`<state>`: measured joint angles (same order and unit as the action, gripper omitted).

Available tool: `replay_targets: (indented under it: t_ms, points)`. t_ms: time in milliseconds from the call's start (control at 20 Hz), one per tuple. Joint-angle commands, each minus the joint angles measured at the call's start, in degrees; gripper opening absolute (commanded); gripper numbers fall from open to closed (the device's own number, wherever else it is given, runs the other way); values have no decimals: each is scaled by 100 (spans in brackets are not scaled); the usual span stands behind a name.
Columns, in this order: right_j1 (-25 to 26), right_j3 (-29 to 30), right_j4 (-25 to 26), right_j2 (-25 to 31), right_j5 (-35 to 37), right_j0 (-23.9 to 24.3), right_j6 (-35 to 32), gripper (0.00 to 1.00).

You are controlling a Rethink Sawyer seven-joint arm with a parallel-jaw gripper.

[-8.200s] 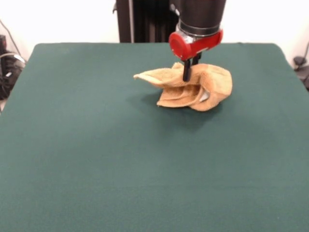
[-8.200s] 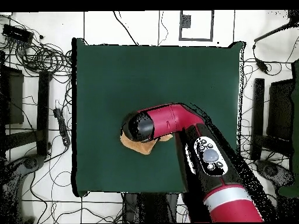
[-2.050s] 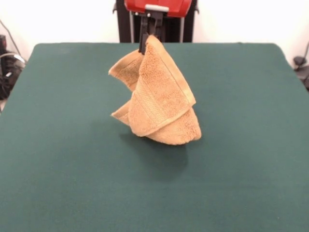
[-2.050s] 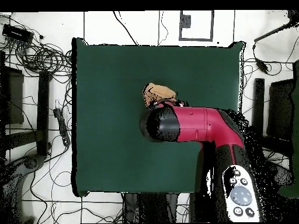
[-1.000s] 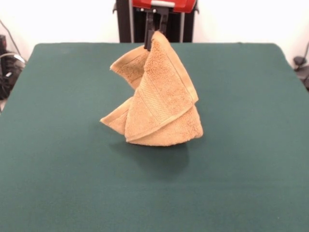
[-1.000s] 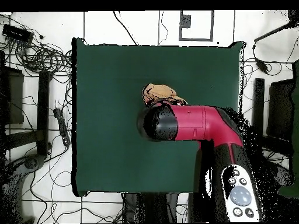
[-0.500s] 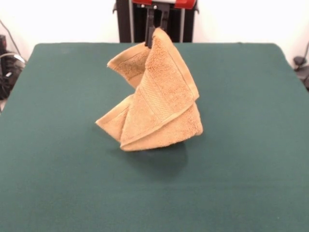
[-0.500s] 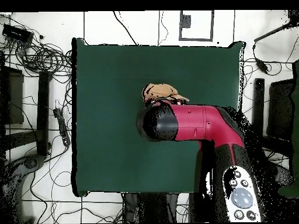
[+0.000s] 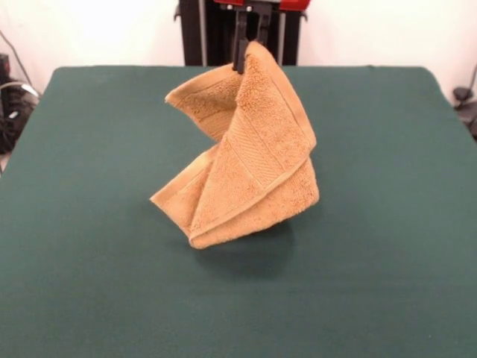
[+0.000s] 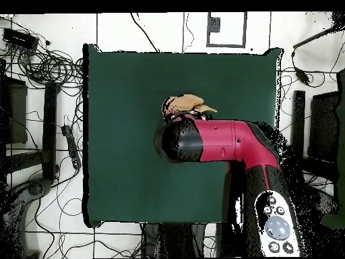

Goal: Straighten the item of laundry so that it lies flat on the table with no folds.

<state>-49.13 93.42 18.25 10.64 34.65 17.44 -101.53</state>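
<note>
The item of laundry [image 9: 250, 160] is a mustard-tan towel hanging in folds above the green table [image 9: 89, 283]. My gripper [image 9: 250, 45] is shut on the towel's top corner, near the top edge of the front view. The towel's lower hem hangs close to the table; whether it touches I cannot tell. From overhead the red and black arm [image 10: 222, 141] covers most of the towel [image 10: 187, 104], and only a tan patch shows beyond the wrist. The gripper is hidden under the arm there.
Cables and black stands [image 10: 40, 61] lie on the floor around the table in the overhead view. The black pedestal column [image 9: 216, 33] stands behind the table's far edge.
Over the last second the gripper has shifted slightly right in the front view with the towel, and the hanging towel has swung and turned a little, its lower corner moving down.
</note>
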Motion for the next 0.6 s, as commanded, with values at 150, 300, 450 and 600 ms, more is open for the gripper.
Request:
replay_targets:
  t_ms: [150,300,450,600]
  points:
    - [117,507,-260,641,597,47,261,0]
    - [70,513,-296,659,663,59,288,0]
    - [-4,500,-362,691,804,96,352,0]
    - [-77,520,-403,726,863,137,399,0]
